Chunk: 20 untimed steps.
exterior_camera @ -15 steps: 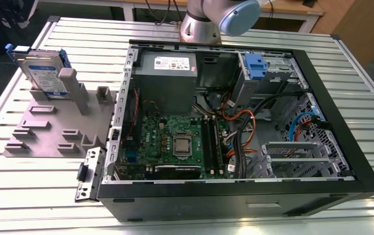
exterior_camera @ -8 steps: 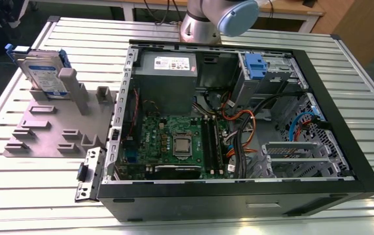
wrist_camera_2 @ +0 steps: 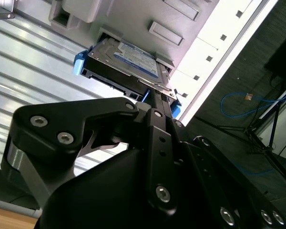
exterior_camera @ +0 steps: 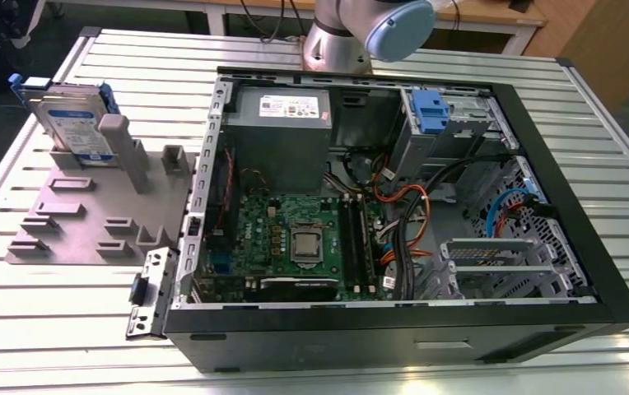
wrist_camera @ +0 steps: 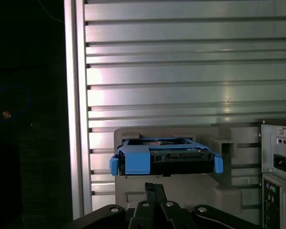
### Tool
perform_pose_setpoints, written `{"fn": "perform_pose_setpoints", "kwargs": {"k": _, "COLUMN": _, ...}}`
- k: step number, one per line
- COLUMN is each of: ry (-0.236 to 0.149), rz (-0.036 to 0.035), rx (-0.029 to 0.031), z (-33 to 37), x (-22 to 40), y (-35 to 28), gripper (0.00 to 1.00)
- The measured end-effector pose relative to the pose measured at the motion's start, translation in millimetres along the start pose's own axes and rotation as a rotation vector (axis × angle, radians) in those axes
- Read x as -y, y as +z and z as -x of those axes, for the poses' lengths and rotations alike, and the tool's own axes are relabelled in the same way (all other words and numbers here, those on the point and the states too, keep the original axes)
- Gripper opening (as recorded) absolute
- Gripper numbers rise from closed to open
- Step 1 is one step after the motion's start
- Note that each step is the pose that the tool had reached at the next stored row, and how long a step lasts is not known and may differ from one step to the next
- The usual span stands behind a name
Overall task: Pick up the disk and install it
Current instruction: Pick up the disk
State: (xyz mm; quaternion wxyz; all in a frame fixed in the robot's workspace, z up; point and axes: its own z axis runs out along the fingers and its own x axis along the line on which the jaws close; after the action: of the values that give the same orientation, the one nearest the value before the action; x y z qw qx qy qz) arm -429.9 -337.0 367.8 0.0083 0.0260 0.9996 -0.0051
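- The disk (exterior_camera: 73, 123) is standing on edge in a slot of the grey holder (exterior_camera: 84, 222), at the upper left of the exterior view. I'd guess this is leaving its blue-framed edge sticking up free for a grasp.
- The pincer (wrist_camera: 155, 187) is hovering near that edge in the first wrist view, not touching it. Its fingers are looking pressed together, gripping nothing.
- The open computer case (exterior_camera: 403, 329) is lying on its side on the slatted surface (exterior_camera: 62, 337), just beside the holder, with its interior facing up for access.
- Toward the upper right of the exterior view, a blue latch (exterior_camera: 430, 111) is sitting at a drive bay (exterior_camera: 468, 115). Cables (exterior_camera: 403, 202) are crowding the space just below it.
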Motion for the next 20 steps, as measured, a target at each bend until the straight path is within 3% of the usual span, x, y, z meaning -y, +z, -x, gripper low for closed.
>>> {"fn": "perform_pose_setpoints", "kwargs": {"k": 12, "ry": -0.004, "rz": 0.0000, "rx": 0.0000, "z": 0.0, "x": 0.0, "y": 0.0, "gripper": 0.11}}
{"fn": "perform_pose_setpoints", "kwargs": {"k": 20, "ry": -0.097, "rz": 0.0016, "rx": 0.0009, "z": 0.0, "x": 0.0, "y": 0.0, "gripper": 0.11}}
